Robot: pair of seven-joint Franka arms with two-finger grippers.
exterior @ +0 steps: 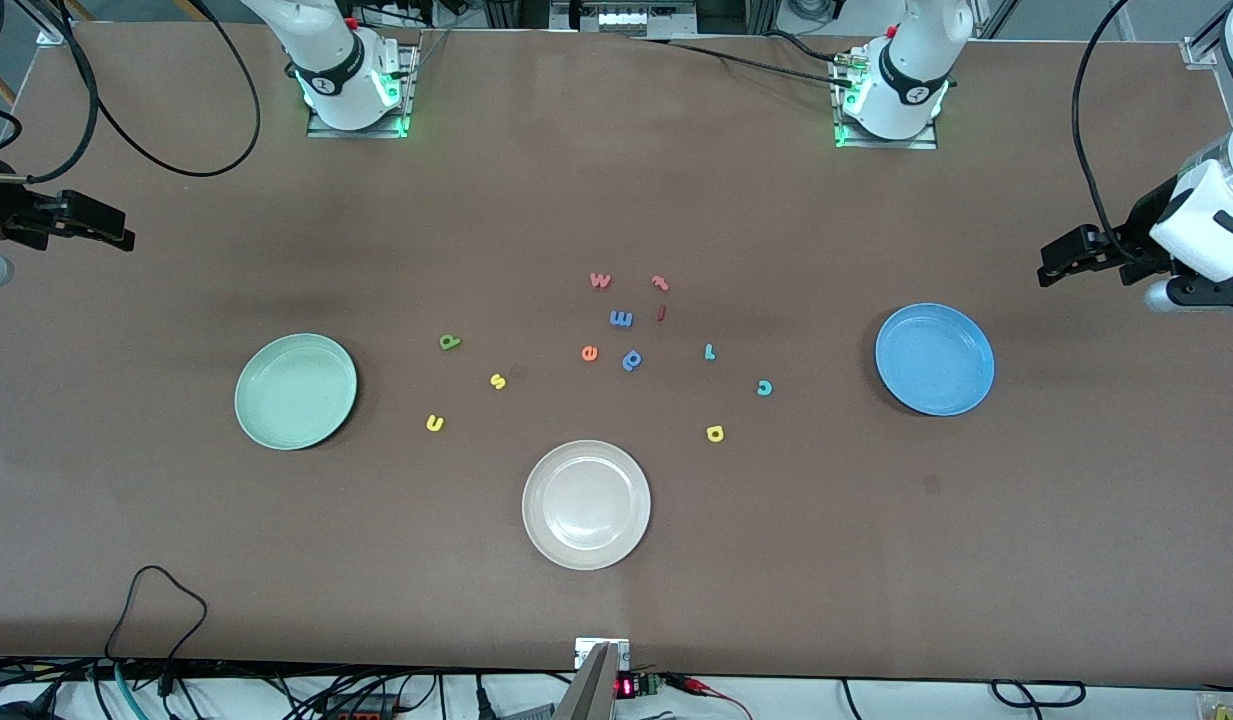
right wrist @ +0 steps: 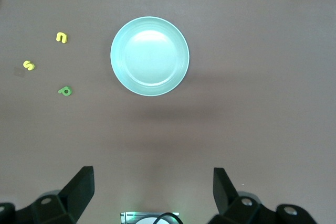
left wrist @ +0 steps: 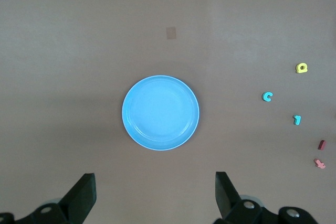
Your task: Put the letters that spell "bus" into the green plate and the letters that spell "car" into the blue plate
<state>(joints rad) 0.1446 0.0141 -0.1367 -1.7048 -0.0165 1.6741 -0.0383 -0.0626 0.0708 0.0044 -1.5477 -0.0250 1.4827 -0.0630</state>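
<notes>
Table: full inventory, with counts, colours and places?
green plate: 1, mint, toward right arm's end
blue plate: 1, bright blue, toward left arm's end
white plate: 1, cream, mid-table, nearest the front camera
bus letters: 3, green b, yellow s, yellow u, beside green plate
car letters: 3, teal c, yellow a, teal r, nearer blue plate
other letters: 6, pink, red, blue, orange, mid-table
right tool: open, waiting at its table end
left tool: open, waiting at its table end

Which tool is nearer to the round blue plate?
Left. The left tool hangs open past the round blue plate at its table end; the right tool waits open at the other end.
</notes>
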